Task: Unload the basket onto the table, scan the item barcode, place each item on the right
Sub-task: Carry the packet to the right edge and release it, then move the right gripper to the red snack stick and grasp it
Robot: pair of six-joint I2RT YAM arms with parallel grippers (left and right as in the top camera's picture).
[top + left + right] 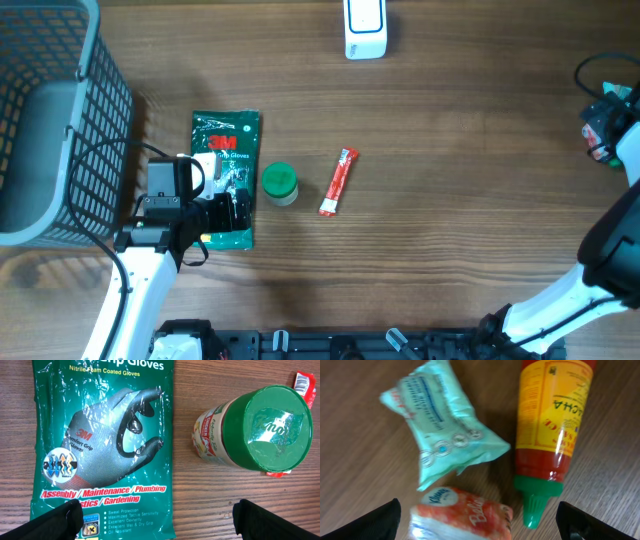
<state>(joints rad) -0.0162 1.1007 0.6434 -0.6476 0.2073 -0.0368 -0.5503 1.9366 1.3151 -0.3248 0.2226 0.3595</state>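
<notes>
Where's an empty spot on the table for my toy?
Bare wood stretches from the red packet toward the right arm, and between the white scanner and the jar. It's crowded by the basket: glove pack, jar and packet sit close together.

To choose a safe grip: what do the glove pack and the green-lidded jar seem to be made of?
Glove pack: thin glossy plastic film, judging by wrinkles and glare. Green-lidded jar: lid looks like smooth, shiny plastic; the body under its printed label could be plastic or glass.
</notes>
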